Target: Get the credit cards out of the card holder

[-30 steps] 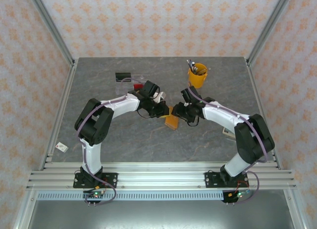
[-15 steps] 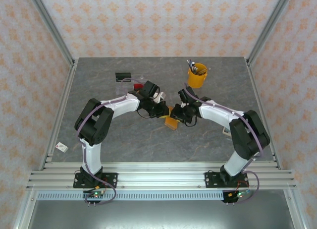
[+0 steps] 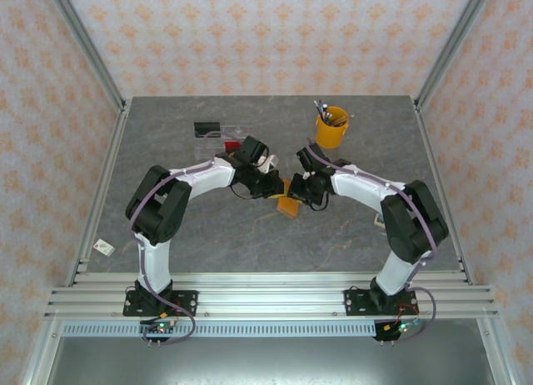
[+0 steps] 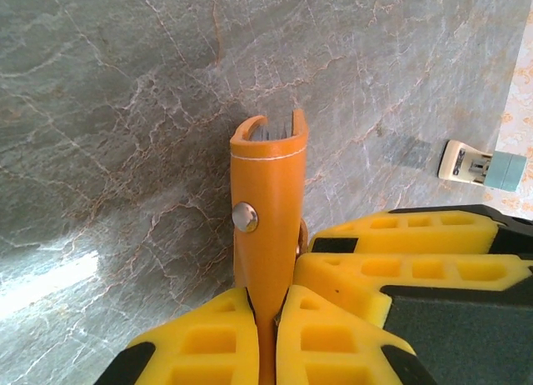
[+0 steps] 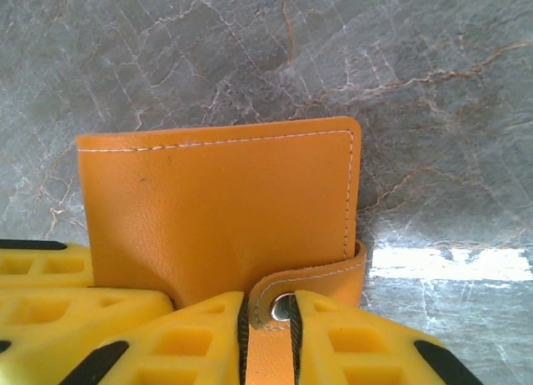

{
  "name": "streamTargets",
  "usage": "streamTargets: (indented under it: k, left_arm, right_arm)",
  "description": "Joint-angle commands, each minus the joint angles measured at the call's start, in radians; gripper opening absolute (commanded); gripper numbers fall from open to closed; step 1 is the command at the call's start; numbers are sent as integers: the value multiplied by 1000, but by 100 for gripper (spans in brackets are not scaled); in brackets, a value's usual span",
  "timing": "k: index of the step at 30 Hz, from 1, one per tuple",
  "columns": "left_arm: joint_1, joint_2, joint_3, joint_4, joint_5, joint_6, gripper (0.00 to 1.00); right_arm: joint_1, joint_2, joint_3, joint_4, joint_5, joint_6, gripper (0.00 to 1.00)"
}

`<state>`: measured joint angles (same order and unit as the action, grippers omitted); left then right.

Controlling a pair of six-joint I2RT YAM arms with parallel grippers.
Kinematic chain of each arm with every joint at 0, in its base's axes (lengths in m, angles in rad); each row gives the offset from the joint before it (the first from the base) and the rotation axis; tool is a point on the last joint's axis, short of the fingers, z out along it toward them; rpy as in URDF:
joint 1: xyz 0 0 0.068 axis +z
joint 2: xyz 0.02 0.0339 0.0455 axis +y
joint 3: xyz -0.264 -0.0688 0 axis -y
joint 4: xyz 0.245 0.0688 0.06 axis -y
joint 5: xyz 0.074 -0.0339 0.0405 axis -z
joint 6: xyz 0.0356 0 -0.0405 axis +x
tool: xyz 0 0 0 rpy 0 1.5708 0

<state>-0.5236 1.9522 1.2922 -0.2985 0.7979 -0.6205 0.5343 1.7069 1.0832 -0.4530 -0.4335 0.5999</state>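
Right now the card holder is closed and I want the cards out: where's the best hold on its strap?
Pinch the strap beside its snap stud, from the stud-side face: it loops clear of the body, and the left gripper clamps the card holder.

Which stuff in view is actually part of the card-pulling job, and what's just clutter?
Job: card holder, pinched in the left jaws, its snap strap in the right jaws; grey edges in its open top, likely the credit cards.

Lying about: yellow cup of pens; clear tray; white tag by the left rail; small white-and-teal item on the table.
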Motion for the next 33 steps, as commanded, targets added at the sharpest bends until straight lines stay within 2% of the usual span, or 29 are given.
streamTargets:
  k: [1, 9, 18, 23, 29, 33]
  left_arm:
    - [-9, -36, -5, 1, 15, 6, 0]
    - [-2, -36, -14, -24, -36, 22, 0]
    - [1, -29, -12, -26, -39, 18, 0]
    - [3, -29, -9, -23, -32, 13, 0]
    - [11, -29, -15, -25, -52, -11, 0]
    - [21, -26, -30, -5, -47, -27, 0]
  right_arm:
    - [6, 23, 26, -68, 68, -12, 21]
    - [7, 25, 32, -128, 165, -5, 12]
    - [6, 23, 33, -145, 185, 7, 0]
    - [6, 31, 38, -156, 196, 12, 0]
    - [3, 22, 25, -188, 264, 44, 0]
    - [-8, -1, 5, -164, 254, 46, 0]
